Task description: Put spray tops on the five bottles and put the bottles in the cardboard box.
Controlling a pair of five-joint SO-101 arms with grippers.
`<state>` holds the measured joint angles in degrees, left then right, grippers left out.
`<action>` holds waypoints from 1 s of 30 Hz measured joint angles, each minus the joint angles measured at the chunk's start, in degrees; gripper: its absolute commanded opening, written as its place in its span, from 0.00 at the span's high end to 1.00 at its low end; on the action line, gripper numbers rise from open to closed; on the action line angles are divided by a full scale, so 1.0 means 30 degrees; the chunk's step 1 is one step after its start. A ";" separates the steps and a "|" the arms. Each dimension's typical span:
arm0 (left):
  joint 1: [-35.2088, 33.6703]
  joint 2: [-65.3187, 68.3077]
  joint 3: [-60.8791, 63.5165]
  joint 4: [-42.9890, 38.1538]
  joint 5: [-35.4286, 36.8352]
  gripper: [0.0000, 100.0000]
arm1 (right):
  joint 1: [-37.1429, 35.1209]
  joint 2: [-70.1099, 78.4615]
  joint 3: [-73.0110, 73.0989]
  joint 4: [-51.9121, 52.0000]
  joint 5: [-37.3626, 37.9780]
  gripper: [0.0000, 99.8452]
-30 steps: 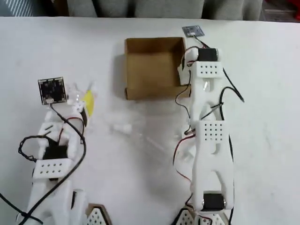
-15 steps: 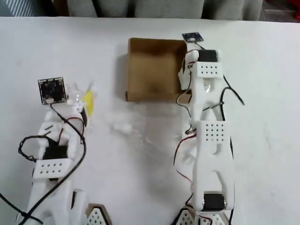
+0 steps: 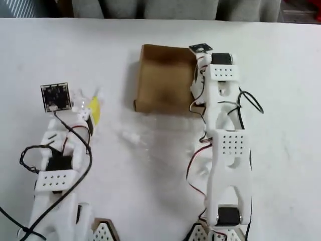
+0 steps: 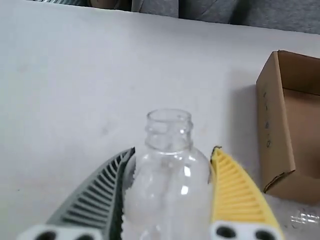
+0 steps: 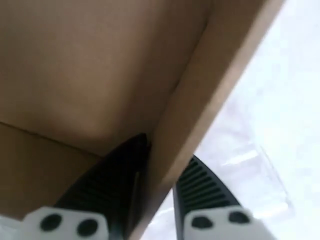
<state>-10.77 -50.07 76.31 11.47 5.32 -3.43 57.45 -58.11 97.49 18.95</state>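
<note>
Left end effector (image 4: 173,150) clamped around bottle (image 4: 167,192); right end effector (image 5: 166,149) clamped astride box wall (image 5: 200,90)

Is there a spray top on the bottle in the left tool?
No, the bottle gripped by the left tool shows a bare, open threaded neck.

White table (image 3: 281,75), grey furniture (image 3: 175,9) behind

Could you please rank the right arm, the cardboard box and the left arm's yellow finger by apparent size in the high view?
Largest: right arm
Then: cardboard box
Smallest: yellow finger
The arm sits nearer the camera, which may inflate it.
</note>
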 measured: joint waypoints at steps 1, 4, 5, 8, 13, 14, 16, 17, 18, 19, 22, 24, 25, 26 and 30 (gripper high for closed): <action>0.0000 0.0000 0.0000 0.0000 0.0000 0.98 | 0.0000 -0.0059 0.0117 0.0000 0.0029 0.98; 0.0000 0.0000 0.0000 0.0000 0.0000 0.98 | -0.0117 -0.0117 0.0381 0.0000 0.0117 0.93; 0.0000 0.0000 0.0000 0.0000 0.0000 0.98 | -0.0176 -0.0147 0.0498 0.0000 0.0117 0.90; 0.0000 0.0000 0.0000 0.0000 0.0000 0.98 | -0.0293 -0.0498 0.0791 0.0029 0.0176 0.82; 0.0000 0.0000 0.0000 0.0000 0.0000 0.98 | -0.0234 -0.1641 0.0879 0.0059 0.0205 0.84; 0.0000 0.0000 0.0000 0.0000 0.0000 0.98 | -0.0234 -0.1934 0.0879 0.0059 0.0176 0.84; 0.0000 0.0000 0.0000 0.0000 0.0000 0.98 | -0.0234 -0.2637 0.0879 0.0059 0.0176 0.84; -0.0117 0.0000 0.0000 0.0000 0.0000 0.98 | -0.0264 -0.3077 0.0996 0.0088 -0.0029 0.84; -0.0293 0.0000 0.0000 0.0000 0.0000 0.98 | -0.0264 -0.3634 0.1201 0.0088 -0.0381 0.84; -0.0527 0.0000 0.0000 0.0000 0.0000 0.98 | -0.0264 -0.4278 0.1524 0.0117 -0.0762 0.84; -0.1289 0.0000 0.0000 0.0000 0.0000 0.98 | -0.0527 -0.6359 0.2755 0.0117 -0.2227 0.84; -0.1846 0.0000 0.0000 0.0410 0.0000 0.98 | -0.1143 -0.7853 0.3487 0.0117 -0.3429 0.84; -0.2286 0.0000 -0.0029 0.0821 0.0000 0.98 | -0.1612 -0.8557 0.3751 0.0117 -0.3985 0.84; -0.2725 0.0000 -0.0147 0.1260 0.0000 0.98 | -0.2081 -0.9231 0.3868 0.0117 -0.4425 0.84; -0.4835 -0.0029 -0.0322 0.2842 0.0205 0.98 | -0.4894 -1.0901 0.4015 0.0117 -0.5714 0.84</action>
<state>-25.27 -50.15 75.34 20.00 5.93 -18.11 24.75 -46.07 97.85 1.80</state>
